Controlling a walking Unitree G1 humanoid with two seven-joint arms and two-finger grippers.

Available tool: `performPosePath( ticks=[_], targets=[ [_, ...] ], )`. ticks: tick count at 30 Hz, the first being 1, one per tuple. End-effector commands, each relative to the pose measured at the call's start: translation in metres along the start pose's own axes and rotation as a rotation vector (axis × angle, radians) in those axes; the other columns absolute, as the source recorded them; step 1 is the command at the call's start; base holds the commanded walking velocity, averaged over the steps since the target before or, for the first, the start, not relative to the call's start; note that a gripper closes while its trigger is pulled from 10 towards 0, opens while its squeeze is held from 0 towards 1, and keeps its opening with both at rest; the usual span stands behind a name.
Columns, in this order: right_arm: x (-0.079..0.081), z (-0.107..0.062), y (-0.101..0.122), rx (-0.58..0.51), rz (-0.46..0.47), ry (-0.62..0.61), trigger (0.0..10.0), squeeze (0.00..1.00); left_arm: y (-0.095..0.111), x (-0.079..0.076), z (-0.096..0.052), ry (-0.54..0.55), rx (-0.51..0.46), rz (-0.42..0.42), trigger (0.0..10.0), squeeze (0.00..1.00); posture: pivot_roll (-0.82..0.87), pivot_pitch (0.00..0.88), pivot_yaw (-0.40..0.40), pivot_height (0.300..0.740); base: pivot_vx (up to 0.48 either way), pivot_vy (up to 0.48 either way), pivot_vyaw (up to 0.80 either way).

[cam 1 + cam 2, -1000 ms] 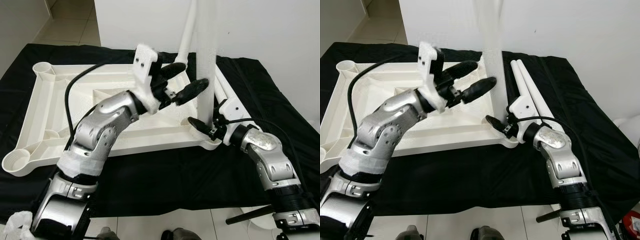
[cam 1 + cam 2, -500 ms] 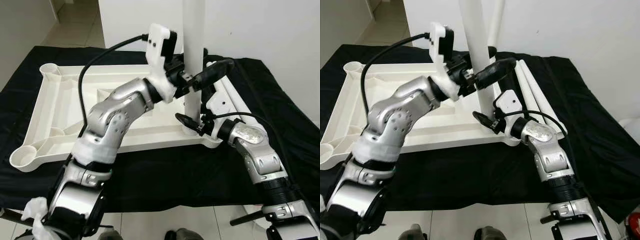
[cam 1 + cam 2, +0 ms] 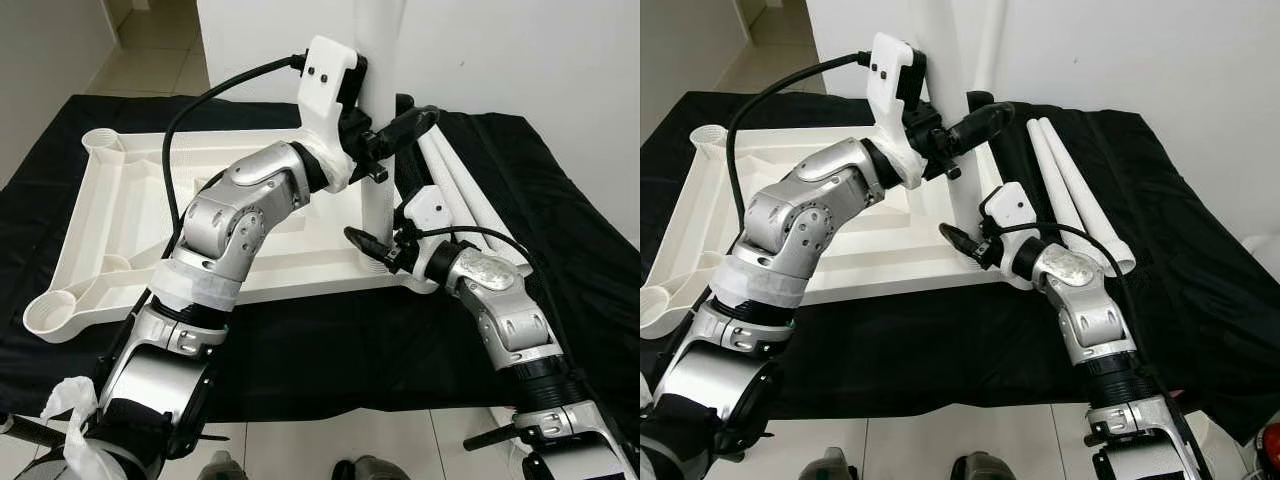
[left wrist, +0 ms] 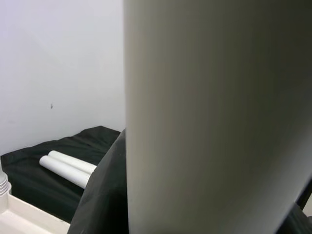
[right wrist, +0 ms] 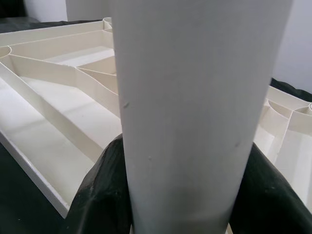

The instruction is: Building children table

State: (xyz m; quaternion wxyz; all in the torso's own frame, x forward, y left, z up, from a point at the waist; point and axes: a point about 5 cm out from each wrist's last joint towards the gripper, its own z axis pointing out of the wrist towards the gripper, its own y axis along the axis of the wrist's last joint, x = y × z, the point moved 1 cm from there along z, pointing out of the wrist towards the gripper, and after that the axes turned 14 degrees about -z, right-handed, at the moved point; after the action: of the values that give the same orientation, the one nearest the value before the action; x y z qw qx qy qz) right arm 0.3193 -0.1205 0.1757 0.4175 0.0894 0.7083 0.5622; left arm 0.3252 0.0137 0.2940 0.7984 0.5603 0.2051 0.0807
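Two upright legs (both pincers clamp one), two spare legs.

Tiled floor, white-walled home room.

The light is bright and even, with soft shadows under the white tabletop. In the left wrist view the close table leg is blurred.

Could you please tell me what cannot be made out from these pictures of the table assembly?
- Clamped upright white plastic table leg: top cut off by the eye views' upper edge.
- Its foot in the corner socket of the upside-down white plastic tabletop: hidden by the right gripper.
- Left gripper: the leg hides its far finger.
- Two spare white legs: partly behind the right arm.
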Motion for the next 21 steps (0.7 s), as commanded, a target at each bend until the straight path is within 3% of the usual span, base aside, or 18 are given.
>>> performPosePath(
  ticks=[1,2,3,4,5,6,7,10,13,16,21],
  targets=[
    [-0.011,-0.001,-0.001,0.014,0.027,-0.067,10.0,0.00,0.004,0.005,0.001,0.027,-0.006,0.013,0.0,0.00,0.06,0.000,-0.032,0.740,0.000,0.000,0.00],
    [-0.011,-0.001,-0.001,0.014,0.027,-0.067,10.0,0.00,0.004,0.005,0.001,0.027,-0.006,0.013,0.0,0.00,0.06,0.000,-0.032,0.740,0.000,0.000,0.00],
    [-0.011,0.001,-0.001,0.012,0.042,-0.074,10.0,0.00,0.006,0.008,0.002,0.045,-0.011,0.011,1.8,0.00,0.06,0.000,-0.032,0.740,0.000,0.000,0.00],
    [-0.011,0.001,-0.001,0.012,0.042,-0.074,10.0,0.00,0.006,0.008,0.002,0.045,-0.011,0.011,1.8,0.00,0.06,0.000,-0.032,0.740,0.000,0.000,0.00],
    [-0.012,0.003,-0.001,0.011,0.066,-0.095,10.0,0.00,0.008,0.009,0.002,0.057,0.003,0.043,10.0,0.00,0.06,0.000,-0.037,0.740,0.000,0.000,0.00],
    [-0.014,0.007,0.000,-0.006,0.092,-0.117,10.0,0.85,0.010,0.012,0.004,0.088,0.020,0.052,10.0,0.00,0.05,0.000,-0.041,0.740,0.000,0.000,0.00],
    [-0.015,0.009,0.001,-0.019,0.110,-0.133,10.0,1.00,0.012,0.014,0.005,0.112,0.032,0.059,10.0,0.00,0.05,0.000,-0.041,0.740,0.000,0.000,0.00],
    [-0.016,0.012,0.003,-0.030,0.125,-0.148,10.0,1.00,0.017,0.016,0.007,0.147,0.017,0.022,10.0,0.00,0.05,0.000,-0.037,0.740,0.000,0.000,0.00],
    [-0.017,0.013,0.004,-0.027,0.112,-0.157,10.0,1.00,0.019,0.015,0.007,0.157,0.020,0.038,10.0,0.00,0.05,0.000,-0.026,0.740,0.000,0.000,0.00],
    [-0.024,0.015,0.006,-0.016,0.074,-0.245,10.0,1.00,0.028,0.013,0.010,0.233,-0.011,0.024,10.0,0.00,0.06,0.000,-0.013,0.740,0.000,0.000,0.00],
    [-0.027,0.021,0.005,0.009,0.062,-0.290,10.0,1.00,0.036,0.016,0.015,0.276,-0.054,0.011,10.0,0.00,0.06,0.000,-0.012,0.740,0.000,0.000,0.00]
  ],
)
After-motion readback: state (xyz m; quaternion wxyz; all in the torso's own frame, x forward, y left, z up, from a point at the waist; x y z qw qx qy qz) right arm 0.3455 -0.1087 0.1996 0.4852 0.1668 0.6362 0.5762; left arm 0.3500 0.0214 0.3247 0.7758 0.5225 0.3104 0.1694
